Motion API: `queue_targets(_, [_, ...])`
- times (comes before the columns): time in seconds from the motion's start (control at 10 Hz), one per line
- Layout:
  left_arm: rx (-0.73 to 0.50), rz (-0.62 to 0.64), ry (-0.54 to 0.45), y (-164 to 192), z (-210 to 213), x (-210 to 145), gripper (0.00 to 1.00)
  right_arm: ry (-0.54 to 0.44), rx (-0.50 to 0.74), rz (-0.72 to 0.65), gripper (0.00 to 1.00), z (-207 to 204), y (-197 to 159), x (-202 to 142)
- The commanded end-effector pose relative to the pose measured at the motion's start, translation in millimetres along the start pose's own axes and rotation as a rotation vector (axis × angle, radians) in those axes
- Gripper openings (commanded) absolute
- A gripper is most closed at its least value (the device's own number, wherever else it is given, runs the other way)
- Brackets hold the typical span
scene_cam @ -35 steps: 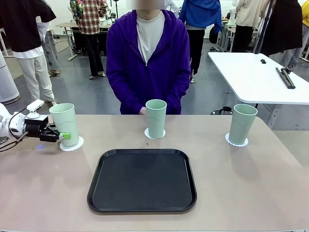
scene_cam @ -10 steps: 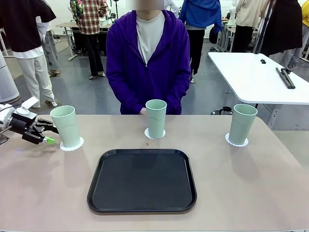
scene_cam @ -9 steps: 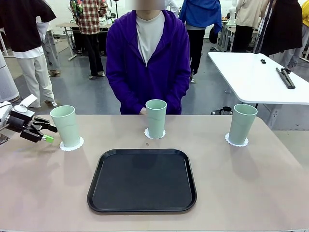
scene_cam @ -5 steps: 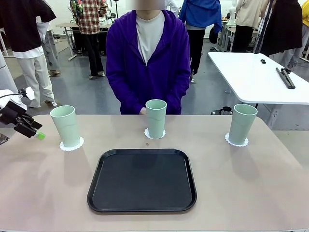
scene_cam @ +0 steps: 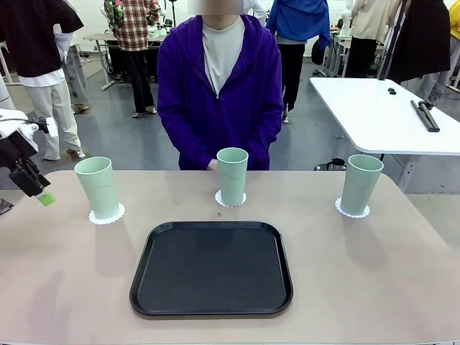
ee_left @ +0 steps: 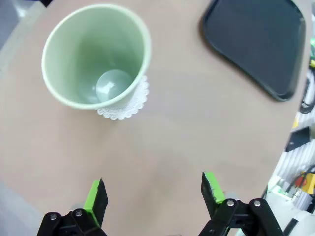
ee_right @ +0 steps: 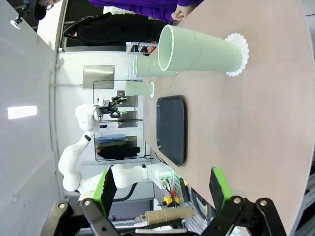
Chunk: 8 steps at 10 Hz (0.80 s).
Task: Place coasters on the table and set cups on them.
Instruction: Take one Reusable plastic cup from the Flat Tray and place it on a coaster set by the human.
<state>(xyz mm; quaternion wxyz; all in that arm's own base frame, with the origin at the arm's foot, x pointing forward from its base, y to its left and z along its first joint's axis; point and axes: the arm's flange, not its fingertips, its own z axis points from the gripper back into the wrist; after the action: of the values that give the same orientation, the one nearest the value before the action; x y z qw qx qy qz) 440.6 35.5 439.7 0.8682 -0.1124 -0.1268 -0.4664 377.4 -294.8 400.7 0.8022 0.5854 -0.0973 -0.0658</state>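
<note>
Lifted away from the left cup (scene_cam: pixel 98 187), left gripper (scene_cam: pixel 37 191) hangs spread, partly cut off at frame edge.

A black left end effector (scene_cam: pixel 32 188) is being shown at nine o'clock of the front view, tipped with a green pad on a white wrist. Silver screws are being displayed on its black finger links (ee_left: pixel 74 222). The right end effector (ee_right: pixel 162 189) is being seen with green pads (ee_right: pixel 219 188) on black linkages. A purple hooded jacket over a white shirt is being worn by the person (scene_cam: pixel 219 86).
</note>
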Motion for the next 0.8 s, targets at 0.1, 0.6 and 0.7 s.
queue_targets(0.1, [0.028, -0.025, 0.048, -26, 32, 23, 1.00, -0.005, -0.006, 0.002, 1.00, 1, 1, 0])
queue_targets(0.6, [0.084, -0.021, 0.065, -39, 48, 43, 1.00, -0.005, -0.006, 0.002, 1.00, 1, 1, 0])
queue_targets(0.7, [0.084, -0.021, 0.065, -39, 48, 43, 1.00, -0.005, -0.006, 0.002, 1.00, 1, 1, 0])
